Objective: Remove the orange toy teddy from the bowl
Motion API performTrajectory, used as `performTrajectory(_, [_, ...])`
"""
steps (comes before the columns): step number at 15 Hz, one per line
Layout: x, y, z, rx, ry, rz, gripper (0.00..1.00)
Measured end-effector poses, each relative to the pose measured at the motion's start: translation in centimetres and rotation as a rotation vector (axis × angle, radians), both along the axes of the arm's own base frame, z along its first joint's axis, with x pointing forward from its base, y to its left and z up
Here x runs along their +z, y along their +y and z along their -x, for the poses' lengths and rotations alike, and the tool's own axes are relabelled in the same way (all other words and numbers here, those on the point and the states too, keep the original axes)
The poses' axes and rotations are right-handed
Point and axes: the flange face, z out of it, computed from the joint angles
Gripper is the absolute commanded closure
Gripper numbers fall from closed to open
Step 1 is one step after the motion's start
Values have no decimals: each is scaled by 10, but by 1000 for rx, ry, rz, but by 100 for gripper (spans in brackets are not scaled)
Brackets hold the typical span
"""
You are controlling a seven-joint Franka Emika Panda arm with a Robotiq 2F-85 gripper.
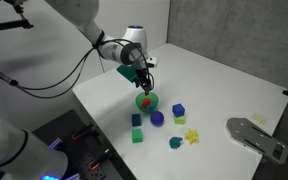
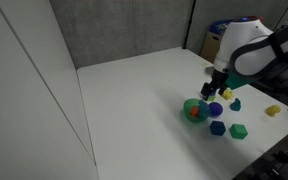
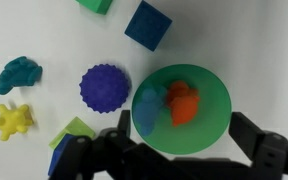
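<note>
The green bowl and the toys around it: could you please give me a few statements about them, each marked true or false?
1. The orange toy teddy lies inside the bowl. True.
2. The teddy is the only thing in the bowl. False: a blue piece lies beside it in there.
3. The purple ball sits outside the bowl, close beside it. True.
4. The gripper has its jaws shut on the teddy. False: the jaws stand open above the bowl, and the teddy is not gripped.
5. The yellow star toy is in the bowl. False: it lies on the table, away from the bowl.
</note>
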Motion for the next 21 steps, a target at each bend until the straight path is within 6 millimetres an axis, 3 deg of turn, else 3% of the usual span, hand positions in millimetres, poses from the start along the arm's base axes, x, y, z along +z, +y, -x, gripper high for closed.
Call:
performTrajectory(5, [-54,6,-22,-19,52,46,0])
performTrajectory(8, [-76,14,-33,-47,77,57,0])
performTrajectory(13, [-94,28,-49,-107,103,46,0])
performTrajectory(21, [-120,30,-58,-124,127,46,0])
